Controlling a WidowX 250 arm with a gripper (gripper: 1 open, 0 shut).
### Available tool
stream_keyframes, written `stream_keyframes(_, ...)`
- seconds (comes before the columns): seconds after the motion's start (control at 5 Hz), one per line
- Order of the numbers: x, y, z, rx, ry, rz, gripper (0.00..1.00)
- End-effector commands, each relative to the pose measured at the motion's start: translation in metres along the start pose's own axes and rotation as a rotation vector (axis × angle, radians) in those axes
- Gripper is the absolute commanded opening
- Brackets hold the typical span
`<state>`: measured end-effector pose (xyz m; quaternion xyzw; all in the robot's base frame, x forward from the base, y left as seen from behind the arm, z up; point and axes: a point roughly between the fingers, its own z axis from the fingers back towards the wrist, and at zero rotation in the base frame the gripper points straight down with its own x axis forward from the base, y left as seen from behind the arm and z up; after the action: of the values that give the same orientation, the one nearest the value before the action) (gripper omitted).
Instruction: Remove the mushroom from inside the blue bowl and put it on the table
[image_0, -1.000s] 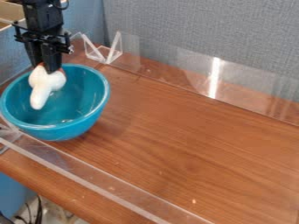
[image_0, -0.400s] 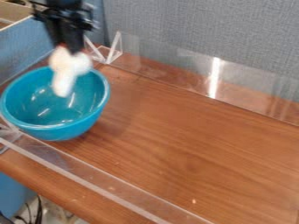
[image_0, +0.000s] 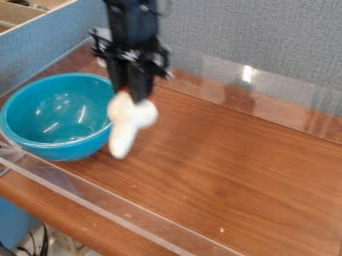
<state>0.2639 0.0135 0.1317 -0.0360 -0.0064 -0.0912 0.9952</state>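
Observation:
The cream-white mushroom (image_0: 128, 125) hangs in the air just right of the blue bowl (image_0: 56, 115), above the reddish-brown table (image_0: 227, 170). My gripper (image_0: 134, 92) points straight down and is shut on the mushroom's upper end; the rest of it dangles below the black fingers (image_0: 144, 82). The turquoise bowl stands at the left of the table with nothing showing inside it. The mushroom is blurred by motion.
A low clear acrylic border (image_0: 94, 205) runs along the table's front edge and another stretch (image_0: 247, 85) along the back. A grey fabric wall rises behind, and a beige box edge (image_0: 34, 20) sits at the far left.
My gripper has carried the mushroom up out of the bowl and to the right, past the bowl's rim, so it now hangs over the wood. The bowl has stayed put.

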Motion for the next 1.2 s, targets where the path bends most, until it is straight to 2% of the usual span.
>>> stream_keyframes(0.0,0.003,-0.014,-0.008,0.012,-0.033,-0.049,0.0)
stream_keyframes(0.2,0.006,-0.021,-0.028,0.008,-0.016,-0.094,0.0)
stream_keyframes(0.4,0.007,-0.028,-0.037,0.002,-0.01,-0.141,0.0)
stream_keyframes(0.6,0.007,-0.036,-0.042,-0.01,-0.016,-0.185,0.0)
stream_keyframes(1.0,0.026,-0.067,-0.035,-0.024,-0.019,-0.274,0.0)
